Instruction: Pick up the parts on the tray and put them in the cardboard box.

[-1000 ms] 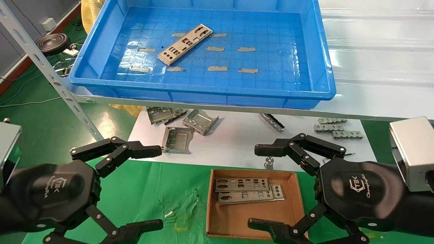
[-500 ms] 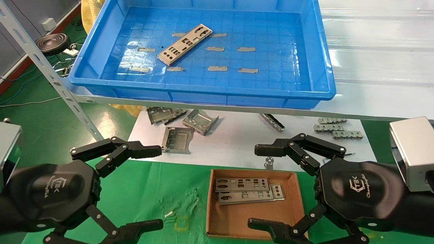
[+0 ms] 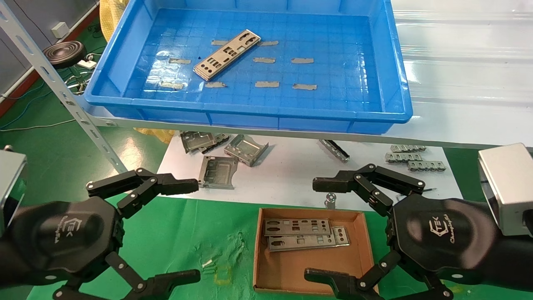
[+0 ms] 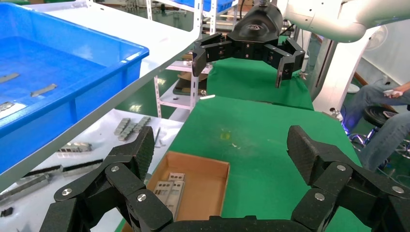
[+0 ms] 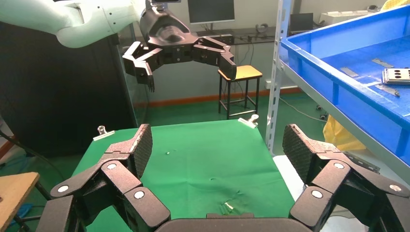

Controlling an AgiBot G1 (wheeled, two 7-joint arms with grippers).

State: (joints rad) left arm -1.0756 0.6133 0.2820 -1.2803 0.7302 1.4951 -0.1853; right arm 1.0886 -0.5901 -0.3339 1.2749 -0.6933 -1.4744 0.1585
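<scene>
One silver-grey part lies diagonally on the floor of the blue tray on the upper shelf; its end also shows in the right wrist view. The brown cardboard box sits on the green cloth below and holds two parts, also visible in the left wrist view. My left gripper hangs open over the cloth, left of the box. My right gripper hangs open above the box's right side. Neither holds anything.
Bent metal brackets and small toothed grey strips lie on the white sheet under the shelf. A slanted metal shelf post stands at the left. The tray's front wall stands just behind the shelf edge.
</scene>
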